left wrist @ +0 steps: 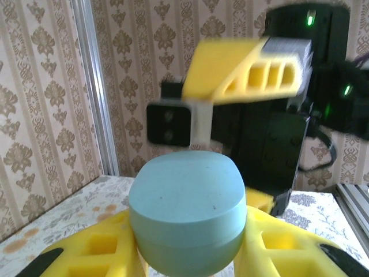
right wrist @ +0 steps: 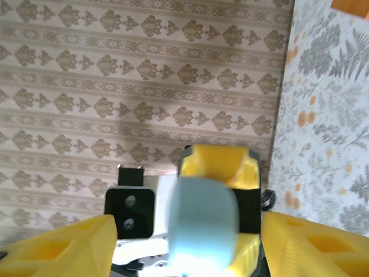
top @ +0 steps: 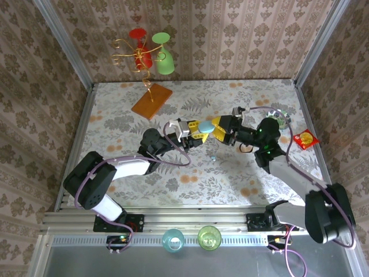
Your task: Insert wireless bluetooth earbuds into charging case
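Note:
A pale blue, pebble-shaped charging case (top: 206,126) with its lid down is held above the middle of the table. My left gripper (top: 198,130) is shut on it; in the left wrist view the case (left wrist: 187,208) sits squeezed between the two yellow fingers (left wrist: 98,254). My right gripper (top: 222,128) faces it from the right and is open. In the right wrist view its fingers (right wrist: 63,245) stand wide on either side of the case (right wrist: 203,225) with gaps. A tiny glossy pale piece, seemingly an earbud (top: 214,156), lies on the table just in front.
A wire stand on a wooden base (top: 151,101) carries a red and a green glass at the back. A red packet (top: 304,139) and a shiny disc (top: 281,118) lie at the right. Two cups (top: 173,239) (top: 209,237) stand on the near rail.

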`<action>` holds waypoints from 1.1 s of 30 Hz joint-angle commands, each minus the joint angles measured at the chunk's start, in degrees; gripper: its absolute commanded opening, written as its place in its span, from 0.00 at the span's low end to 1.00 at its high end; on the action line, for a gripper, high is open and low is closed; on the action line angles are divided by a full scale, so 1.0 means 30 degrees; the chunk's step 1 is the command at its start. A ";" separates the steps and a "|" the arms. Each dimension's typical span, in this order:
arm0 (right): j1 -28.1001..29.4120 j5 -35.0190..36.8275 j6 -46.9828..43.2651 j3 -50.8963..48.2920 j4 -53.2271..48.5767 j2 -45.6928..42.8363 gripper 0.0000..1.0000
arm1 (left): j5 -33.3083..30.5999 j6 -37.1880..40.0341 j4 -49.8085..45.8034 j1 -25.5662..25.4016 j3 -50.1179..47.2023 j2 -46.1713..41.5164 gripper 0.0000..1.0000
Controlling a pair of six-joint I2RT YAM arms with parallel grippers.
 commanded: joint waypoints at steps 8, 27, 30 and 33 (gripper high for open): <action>0.1469 0.2468 -1.9183 0.5733 -1.5903 -0.2714 0.87 | 0.3693 -0.1483 0.0685 0.1861 -0.2657 -0.1921 0.23; 0.5511 0.7117 -3.0648 0.8876 -2.0186 0.0552 0.90 | 0.5790 -0.2911 0.0694 0.1817 -0.2628 -0.2447 0.22; 0.5510 0.7720 -3.0620 0.8935 -2.0083 0.0725 0.90 | 0.5896 -0.2924 0.0694 0.1745 -0.2596 -0.2479 0.22; 0.5465 0.8103 -3.0338 0.8809 -1.9666 0.0619 0.90 | 0.6052 -0.2871 0.0694 0.1697 -0.2597 -0.2506 0.21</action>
